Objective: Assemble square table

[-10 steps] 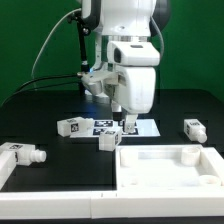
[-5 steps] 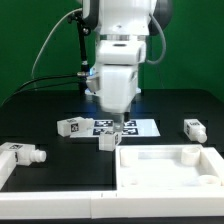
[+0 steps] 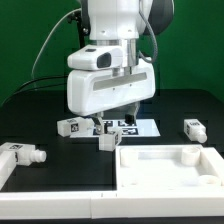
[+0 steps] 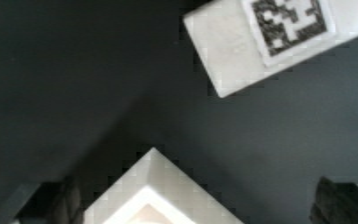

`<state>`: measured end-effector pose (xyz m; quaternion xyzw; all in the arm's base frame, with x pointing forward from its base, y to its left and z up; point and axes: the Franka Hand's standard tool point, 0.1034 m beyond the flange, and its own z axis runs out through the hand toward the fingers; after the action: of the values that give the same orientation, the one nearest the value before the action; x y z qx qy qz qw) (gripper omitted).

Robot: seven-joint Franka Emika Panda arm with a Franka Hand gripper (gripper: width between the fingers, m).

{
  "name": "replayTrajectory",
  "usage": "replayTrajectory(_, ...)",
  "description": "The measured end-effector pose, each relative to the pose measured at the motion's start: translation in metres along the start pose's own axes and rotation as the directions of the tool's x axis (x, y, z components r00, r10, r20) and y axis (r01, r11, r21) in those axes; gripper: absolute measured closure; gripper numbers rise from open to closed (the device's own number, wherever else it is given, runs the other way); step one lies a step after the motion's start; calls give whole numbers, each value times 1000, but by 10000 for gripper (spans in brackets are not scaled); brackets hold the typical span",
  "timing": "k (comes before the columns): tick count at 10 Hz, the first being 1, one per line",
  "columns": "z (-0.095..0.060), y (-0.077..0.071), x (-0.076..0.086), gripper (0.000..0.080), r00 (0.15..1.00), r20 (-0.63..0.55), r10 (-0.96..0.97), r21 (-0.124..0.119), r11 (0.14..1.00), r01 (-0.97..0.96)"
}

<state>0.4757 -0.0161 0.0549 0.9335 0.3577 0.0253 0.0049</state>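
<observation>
Black table (image 3: pixel 35 110) holds square panel (image 3: pixel 160 172), scattered legs (image 3: pixel 70 127), and marker board (image 3: pixel 148 128).

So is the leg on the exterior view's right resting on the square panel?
No, that leg lies on the black table, apart from the panel.
</observation>
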Motion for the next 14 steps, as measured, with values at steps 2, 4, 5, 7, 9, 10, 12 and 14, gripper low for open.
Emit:
replayTrajectory(2,-1,3,2,150,989,-4,150,4,989,-150)
replayTrajectory(4,-5,18,6,150,887,-19,461,17,887,-460)
replayTrajectory(5,-4,19,5,150,827,-17,561,29,827,-561)
replayTrajectory(7,-2,22,0,150,727,-13,687,63,726,-685)
replayTrajectory(9,-1,19,3,150,681,-8,732,69,680,-730)
replayTrajectory(10,0,18,0,150,623,18,782,79,620,-781)
replayTrajectory(12,3,22,-12,150,492,163,855,82,485,-871)
replayTrajectory(14,-9,29,-15,150,416,314,853,99,407,-908)
